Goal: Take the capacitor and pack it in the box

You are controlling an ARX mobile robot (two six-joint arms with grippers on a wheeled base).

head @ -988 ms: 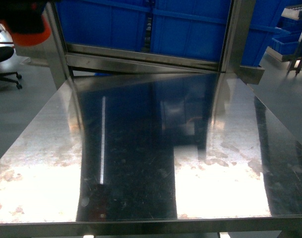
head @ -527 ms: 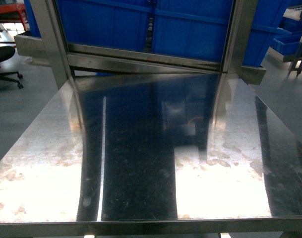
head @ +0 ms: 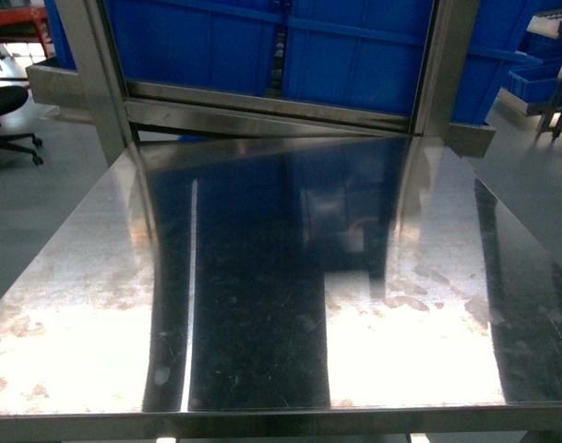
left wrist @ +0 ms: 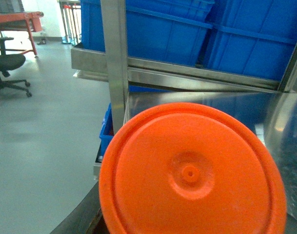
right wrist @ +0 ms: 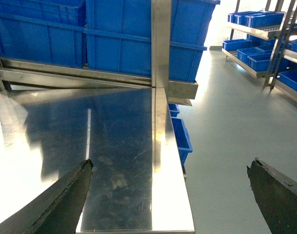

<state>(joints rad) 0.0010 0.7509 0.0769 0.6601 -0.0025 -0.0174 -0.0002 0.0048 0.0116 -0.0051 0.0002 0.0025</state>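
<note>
**Three views, one bench**

The head camera looks slanting down over the steel bench [head: 262, 305] toward blue bins [head: 354, 55]. The left wrist camera sits close behind an orange disc [left wrist: 192, 175]. The right wrist camera overlooks the bench's right edge; all share the bins.

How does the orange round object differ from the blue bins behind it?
The orange object is round with a centre dimple; the blue bins are boxy and ribbed. The orange object looms near the camera; the blue bins sit back on a steel rack. Both look plastic.
</note>
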